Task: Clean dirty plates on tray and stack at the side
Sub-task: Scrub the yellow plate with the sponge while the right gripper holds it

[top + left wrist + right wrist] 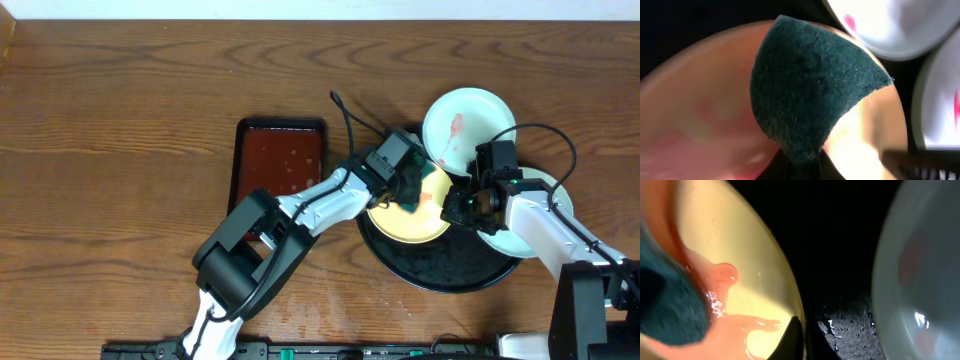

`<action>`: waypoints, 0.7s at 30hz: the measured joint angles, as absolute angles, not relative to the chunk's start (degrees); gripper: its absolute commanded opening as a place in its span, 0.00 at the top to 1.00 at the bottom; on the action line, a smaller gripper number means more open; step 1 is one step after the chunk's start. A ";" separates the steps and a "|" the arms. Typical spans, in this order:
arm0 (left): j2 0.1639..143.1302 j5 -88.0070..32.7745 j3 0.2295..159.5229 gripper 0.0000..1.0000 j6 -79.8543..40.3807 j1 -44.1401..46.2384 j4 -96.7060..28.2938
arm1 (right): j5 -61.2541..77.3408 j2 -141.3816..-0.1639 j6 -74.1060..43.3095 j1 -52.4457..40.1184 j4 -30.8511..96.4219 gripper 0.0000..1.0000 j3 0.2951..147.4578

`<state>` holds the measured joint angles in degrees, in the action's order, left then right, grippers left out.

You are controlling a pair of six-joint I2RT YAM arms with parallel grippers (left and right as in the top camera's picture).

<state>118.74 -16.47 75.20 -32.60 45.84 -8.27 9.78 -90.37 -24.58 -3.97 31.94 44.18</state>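
The yellow plate (405, 222) lies flat on the black tray (450, 272). It looks hard and smooth, and it could break if it fell. It is wet with runny red mess (725, 275), so it will be slippery. The best place to hold it is the rim, where it sticks up a little from the tray.

The left end effector (407, 178) is closed tight on a green sponge (810, 85). The sponge is soft and bends, and it sits on the far part of the yellow plate.

The right end effector (462, 205) is at the plate's right rim. One dark finger (790, 337) shows at the edge, but the pictures do not tell if it is pinching the rim or is closed on nothing.

A white plate (470, 120) with a red smear lies just behind, partly over the tray's edge. Another white plate (520, 240) sits on the right, under the right arm. Both are very close, so a wide wipe could bump them. A small red-brown tray (280, 160) sits on the bench (120, 150) to the left, well apart.
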 measured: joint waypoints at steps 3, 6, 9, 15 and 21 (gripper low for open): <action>118.74 -17.78 75.61 0.93 -31.75 46.44 -10.74 | 9.10 -90.37 -24.56 -3.97 31.86 0.99 44.18; 118.74 -17.30 76.66 0.93 -30.37 46.63 -14.81 | 8.99 -90.37 -24.53 -3.97 31.94 0.99 44.18; 118.72 -12.43 79.53 0.93 -29.21 47.11 -23.35 | 9.39 -90.37 -24.53 -3.99 32.10 0.99 44.18; 118.72 3.33 84.09 0.92 -25.50 48.66 -37.43 | 9.52 -90.37 -24.53 -3.99 32.03 0.99 44.18; 118.74 6.46 84.25 0.93 -23.51 48.64 -35.48 | 10.61 -90.37 -24.58 -3.99 31.66 0.99 44.07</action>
<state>118.74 6.46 84.25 -23.51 48.64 -35.48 10.61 -90.37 -24.58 -3.99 31.66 44.07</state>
